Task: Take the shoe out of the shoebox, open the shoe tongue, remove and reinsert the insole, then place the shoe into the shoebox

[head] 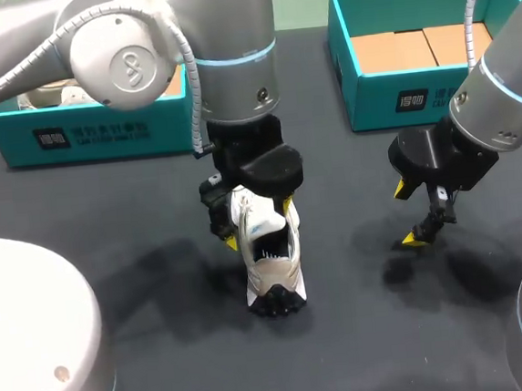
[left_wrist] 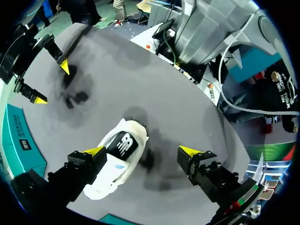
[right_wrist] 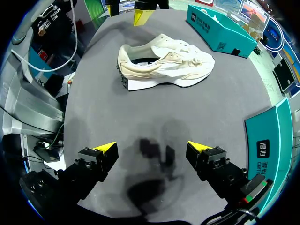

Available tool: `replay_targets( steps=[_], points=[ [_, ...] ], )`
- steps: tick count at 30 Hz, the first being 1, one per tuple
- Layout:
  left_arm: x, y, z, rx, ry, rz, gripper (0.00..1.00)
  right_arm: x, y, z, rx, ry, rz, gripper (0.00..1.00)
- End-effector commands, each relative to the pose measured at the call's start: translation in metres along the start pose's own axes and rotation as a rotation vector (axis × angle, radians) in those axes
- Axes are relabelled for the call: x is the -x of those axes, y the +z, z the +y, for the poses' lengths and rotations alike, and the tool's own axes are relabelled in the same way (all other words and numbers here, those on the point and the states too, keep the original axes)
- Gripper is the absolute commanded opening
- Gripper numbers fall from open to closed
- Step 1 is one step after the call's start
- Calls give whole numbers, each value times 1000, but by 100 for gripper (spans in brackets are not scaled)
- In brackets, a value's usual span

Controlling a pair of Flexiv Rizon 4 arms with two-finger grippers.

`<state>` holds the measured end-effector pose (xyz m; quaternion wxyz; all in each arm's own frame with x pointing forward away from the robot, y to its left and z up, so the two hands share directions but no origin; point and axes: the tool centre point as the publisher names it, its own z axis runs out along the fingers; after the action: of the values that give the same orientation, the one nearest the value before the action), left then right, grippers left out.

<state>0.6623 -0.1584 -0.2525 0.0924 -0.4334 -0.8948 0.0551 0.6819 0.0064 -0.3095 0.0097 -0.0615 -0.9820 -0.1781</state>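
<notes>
**Left end effector open over the shoe**

The shoe stood upright on the table, its long axis running toward the robot, heel end nearest. The left end effector hung open high above the shoe. The right end effector, also open and empty, was off to the side, farther away.

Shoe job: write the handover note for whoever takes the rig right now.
Left gripper: open, high over the shoe, both fingers clear.
Right gripper: open, empty, above bare table beside the shoe.
Shoe: upright on the table, out of the box; dark insole inside it.
Left shoebox and right shoebox at the far edge.
Done: shoe out. Insole step: cannot tell. Left: shoe back into a shoebox.
</notes>
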Motion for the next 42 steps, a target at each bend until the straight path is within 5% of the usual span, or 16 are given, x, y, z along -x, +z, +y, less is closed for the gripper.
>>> replay_targets(
  steps=[1, 6, 9, 16, 42],
  points=[
    [4, 7, -6, 43, -82, 9, 100, -1, 1, 0, 0, 1, -3, 100],
    [5, 22, -15, -52, -440, 73, 100, -1, 1, 0, 0, 1, -3, 100],
    [1, 12, -21, 74, -669, 72, 100, -1, 1, 0, 0, 1, -3, 100],
    [1, 12, -21, 74, -669, 72, 100, -1, 1, 0, 0, 1, -3, 100],
    [9, 94, -21, 73, -836, -71, 100, -1, 1, 0, 0, 1, -3, 100]
  ],
)
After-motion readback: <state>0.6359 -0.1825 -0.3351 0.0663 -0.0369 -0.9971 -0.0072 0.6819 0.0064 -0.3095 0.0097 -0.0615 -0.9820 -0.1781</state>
